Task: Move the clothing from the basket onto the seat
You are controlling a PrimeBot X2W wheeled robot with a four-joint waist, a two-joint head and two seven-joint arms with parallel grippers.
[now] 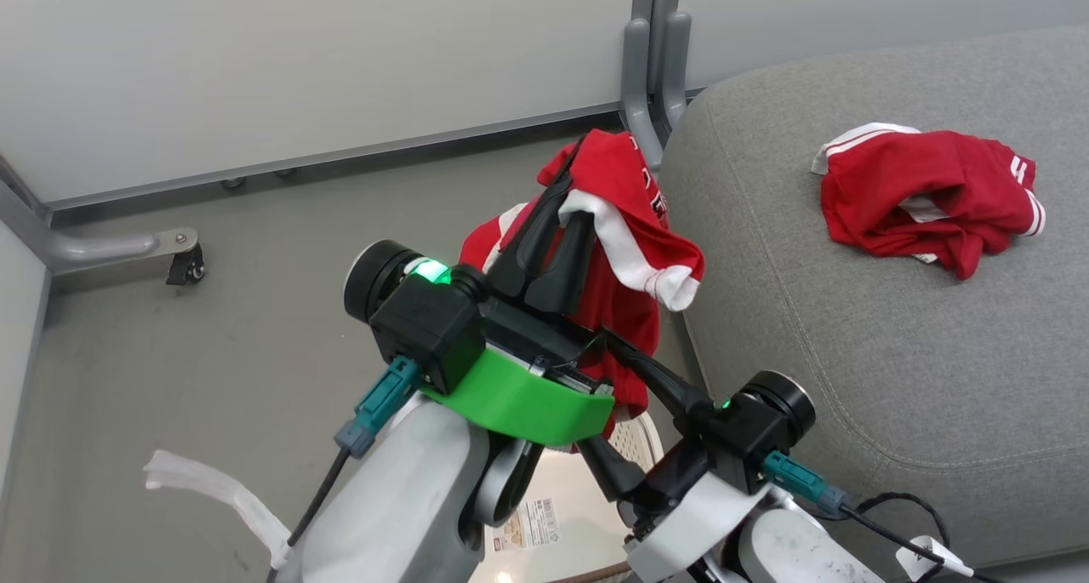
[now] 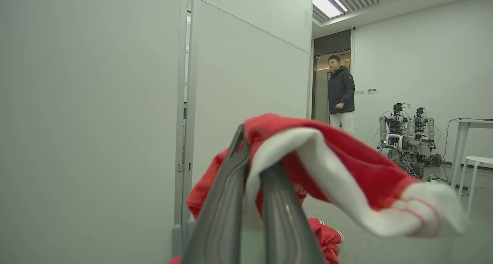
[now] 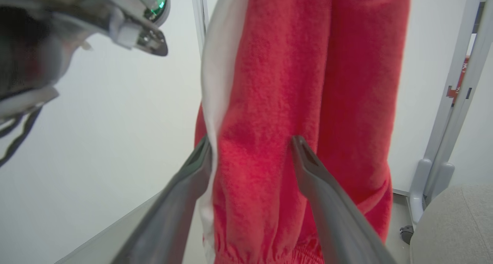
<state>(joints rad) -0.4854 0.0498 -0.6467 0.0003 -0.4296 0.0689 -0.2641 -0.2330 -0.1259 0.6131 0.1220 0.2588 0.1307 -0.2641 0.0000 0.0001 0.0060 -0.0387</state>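
Soft red white-banded sports garment (image 1: 625, 200) clenched in the left gripper (image 1: 578, 193) fingers, dangling above the cream perforated plastic basket (image 1: 634, 437); right gripper (image 3: 251, 140) spread wide around the cloth. Best lifted clear of the light-grey fabric seat (image 1: 851, 336) edge, released beside the other red garment (image 1: 919, 196) there.

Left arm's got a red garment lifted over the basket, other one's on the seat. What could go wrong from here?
1. The left gripper pinches the red garment only near its white band; the rest hangs loose and may slip free on the way to the seat.
2. The open right gripper straddles the hanging cloth, which could snag as the left arm moves.
3. Its low hem might catch the basket.
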